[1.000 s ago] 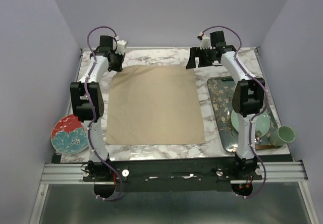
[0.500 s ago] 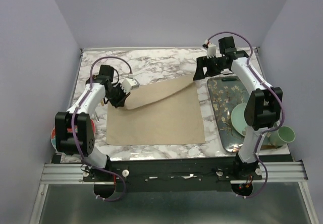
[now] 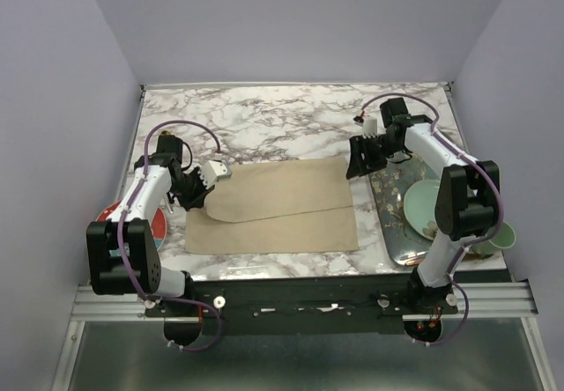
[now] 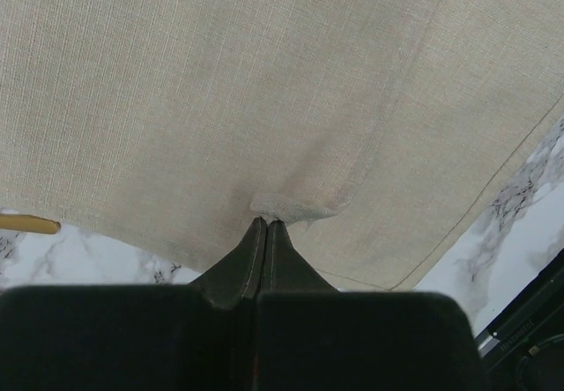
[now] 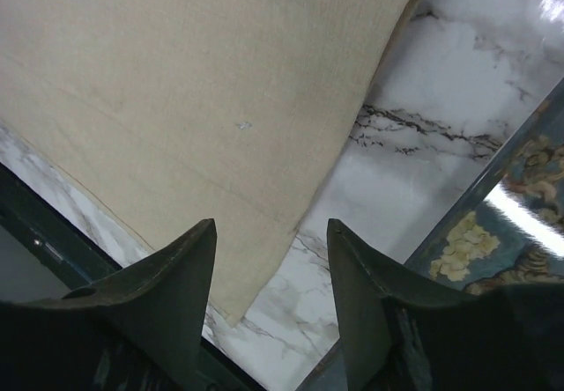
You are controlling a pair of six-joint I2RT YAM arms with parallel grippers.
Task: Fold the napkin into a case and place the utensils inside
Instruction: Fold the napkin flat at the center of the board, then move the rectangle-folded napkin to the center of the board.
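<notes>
1. Your left gripper (image 3: pixel 214 173) is clamped shut on a corner of the plain beige-tan cloth napkin (image 3: pixel 282 210). The napkin lies mid-way across the marble-patterned counter (image 3: pixel 264 114), its far part laid over its near part. The pinch appears to hold the top layer so the fold can be set down straight.
2. Your right gripper (image 3: pixel 358 164) stands with its jaws apart and nothing between them. It sits just over the napkin's right edge, beside the dark gold-flecked rectangular tray (image 3: pixel 388 210). That position looks chosen to take that side of the cloth.
3. The overhead view alone gives you the layout. A strip of the lower layer shows along the near side, so no case is formed yet.
4. The left wrist view alone proves the grip: the left gripper (image 4: pixel 266 225) has its tips pressed together on a small pucker of cloth.
5. The right wrist view alone shows the open gap of the right gripper (image 5: pixel 269 231), with bare counter and the napkin's edge beneath.
6. You cannot pick out the gold spoon and fork with certainty. A slim gold sliver (image 4: pixel 26 224) at the left of the left wrist view may be one of them.
</notes>
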